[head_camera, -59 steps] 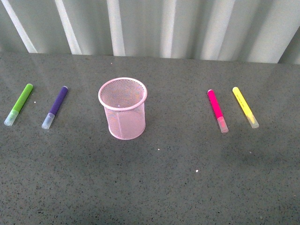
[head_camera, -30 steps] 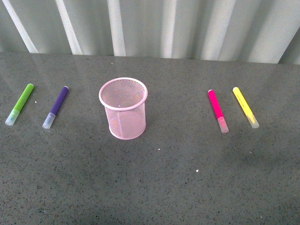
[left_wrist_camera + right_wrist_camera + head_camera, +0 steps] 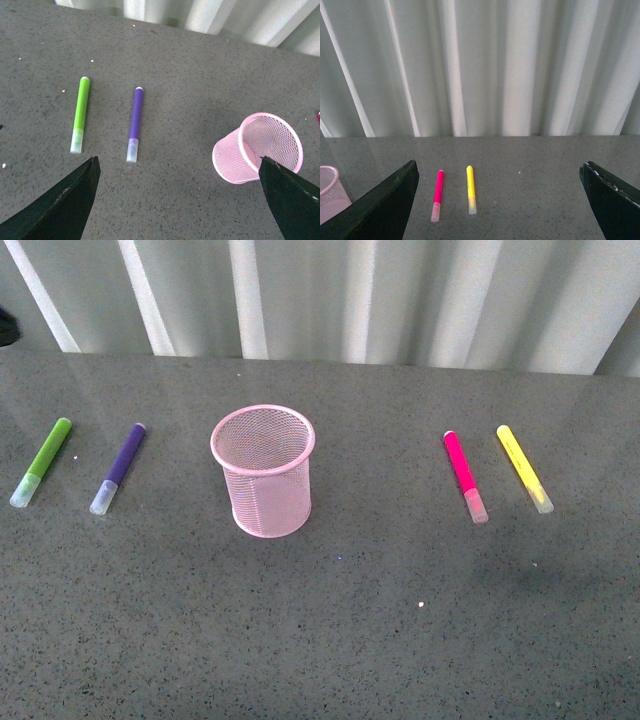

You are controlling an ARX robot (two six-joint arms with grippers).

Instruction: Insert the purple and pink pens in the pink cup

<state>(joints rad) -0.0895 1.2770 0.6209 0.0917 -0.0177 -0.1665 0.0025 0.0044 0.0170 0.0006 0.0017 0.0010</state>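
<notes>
At the left wrist, the left gripper (image 3: 178,161) has its fingers spread wide and empty; the right gripper (image 3: 499,165) likewise. The purple pen (image 3: 135,120) lies flat left of the upright pink cup (image 3: 268,502), the pink pen (image 3: 463,472) right of it, both well apart. Judged light, rigid, smooth: take mid-barrel.
</notes>
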